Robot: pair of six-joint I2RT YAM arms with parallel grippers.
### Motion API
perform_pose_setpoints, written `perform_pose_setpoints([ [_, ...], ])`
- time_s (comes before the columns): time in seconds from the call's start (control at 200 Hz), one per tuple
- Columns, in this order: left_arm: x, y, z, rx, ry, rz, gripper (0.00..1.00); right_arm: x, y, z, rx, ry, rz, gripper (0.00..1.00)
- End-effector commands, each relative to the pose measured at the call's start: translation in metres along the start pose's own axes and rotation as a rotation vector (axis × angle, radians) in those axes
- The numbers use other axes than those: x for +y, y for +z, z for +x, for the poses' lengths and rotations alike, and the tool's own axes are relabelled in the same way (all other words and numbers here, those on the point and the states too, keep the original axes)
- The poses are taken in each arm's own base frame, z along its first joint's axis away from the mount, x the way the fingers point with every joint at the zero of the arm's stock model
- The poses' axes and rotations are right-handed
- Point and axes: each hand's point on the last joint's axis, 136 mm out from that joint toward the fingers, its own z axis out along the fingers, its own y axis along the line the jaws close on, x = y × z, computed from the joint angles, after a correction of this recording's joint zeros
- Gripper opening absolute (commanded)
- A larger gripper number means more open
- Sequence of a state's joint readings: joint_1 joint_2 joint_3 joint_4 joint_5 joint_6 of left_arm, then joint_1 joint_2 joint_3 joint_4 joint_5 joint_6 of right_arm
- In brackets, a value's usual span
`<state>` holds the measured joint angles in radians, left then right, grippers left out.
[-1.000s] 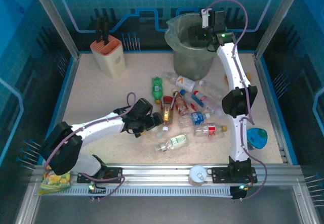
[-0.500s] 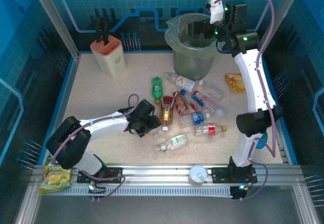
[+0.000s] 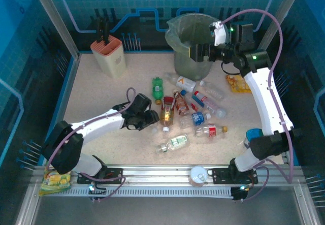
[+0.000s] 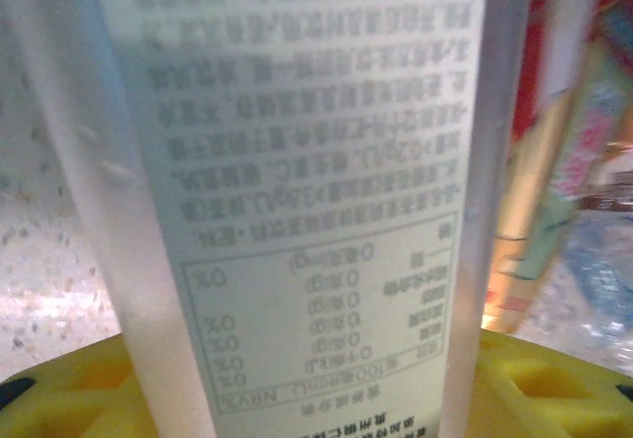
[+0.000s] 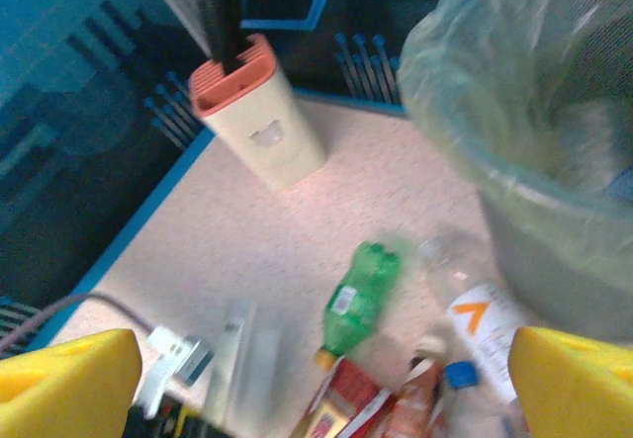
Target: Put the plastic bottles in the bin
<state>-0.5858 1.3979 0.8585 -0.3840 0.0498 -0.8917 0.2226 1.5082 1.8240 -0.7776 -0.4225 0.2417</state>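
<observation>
Clear, white-labelled bottle (image 4: 297, 181), fine grey print.

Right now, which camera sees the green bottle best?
The right wrist view: the green bottle lies whole and large there, its label showing, though slightly blurred. The top external view shows it sharp but small, left of the other bottles. The left wrist view faces a white printed label close up.

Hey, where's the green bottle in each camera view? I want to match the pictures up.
Top external: the green bottle lies mid-table at the left end of the bottle pile, cap toward the arms.
Right wrist: the green bottle is at lower centre, cap pointing down-frame.
Shared landmark: the peach knife block, up and left of it in both.
</observation>
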Motion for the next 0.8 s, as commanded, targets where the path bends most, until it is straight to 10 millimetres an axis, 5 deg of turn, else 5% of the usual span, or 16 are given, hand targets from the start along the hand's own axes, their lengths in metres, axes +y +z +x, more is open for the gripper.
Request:
perform_pose_setpoints([
  [0.0,-0.049,-0.038,-0.024,-0.059,0.213,0.187,0.3,0.018,-0.003,0.02,0.053,0.095,-0.07,0.95],
  [0.265,-0.127,-0.08,-0.041,-0.085,0.464,0.484,0.0,0.04,0.032,0.072,0.215,0.164,-0.096,0.95],
  [0.345,-0.145,-0.087,-0.039,-0.076,0.495,0.575,0.0,0.043,0.041,0.082,0.237,0.196,-0.126,0.95],
  [0.49,-0.159,-0.085,-0.027,-0.036,0.56,0.652,0.0,0.054,0.059,0.092,0.262,0.22,-0.202,0.97],
  [0.795,-0.171,-0.087,-0.001,-0.02,0.669,0.684,0.0,0.018,0.085,0.09,0.253,0.246,-0.116,0.94],
])
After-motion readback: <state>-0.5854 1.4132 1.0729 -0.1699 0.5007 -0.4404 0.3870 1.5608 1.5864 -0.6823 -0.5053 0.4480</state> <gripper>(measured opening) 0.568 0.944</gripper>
